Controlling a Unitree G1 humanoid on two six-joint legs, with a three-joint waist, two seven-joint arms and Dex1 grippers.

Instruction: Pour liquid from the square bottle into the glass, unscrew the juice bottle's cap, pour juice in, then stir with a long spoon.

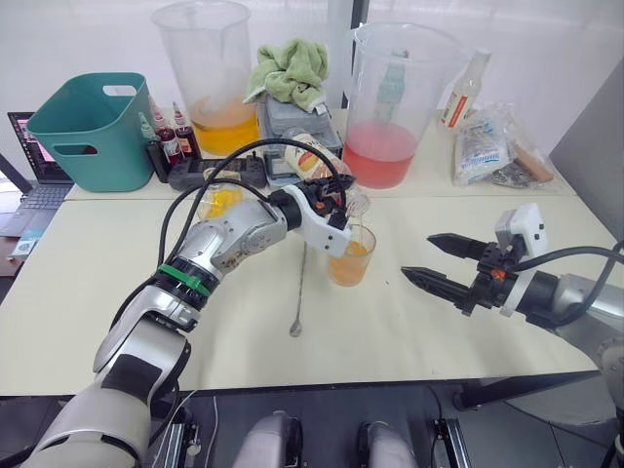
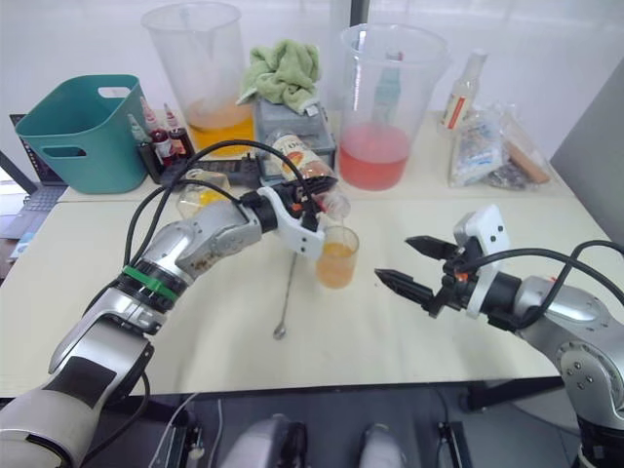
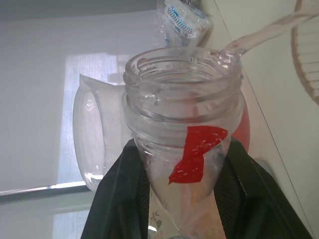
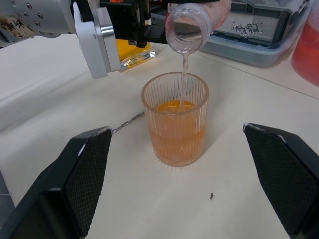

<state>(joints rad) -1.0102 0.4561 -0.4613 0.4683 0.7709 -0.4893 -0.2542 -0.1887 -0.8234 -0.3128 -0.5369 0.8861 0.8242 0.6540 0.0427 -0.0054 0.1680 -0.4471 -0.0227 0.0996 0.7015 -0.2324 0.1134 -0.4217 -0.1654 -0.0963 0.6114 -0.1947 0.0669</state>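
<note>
Juice bottle [image 1: 314,156]: uncapped, tilted mouth-down over the glass [image 1: 351,255], clamped in left tool [image 1: 336,200], thin stream falling in. Long spoon [image 1: 299,292]: flat on bench [image 1: 390,331] beside glass. Right tool [image 1: 436,263]: spread wide, holding nothing, near glass

Silver arms, green band on the left, black cables, black fingers [image 1: 444,263]

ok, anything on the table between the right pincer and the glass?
No. In the eye views the table between the open right pincer and the glass is bare; the spoon lies on the glass's far side.
</note>
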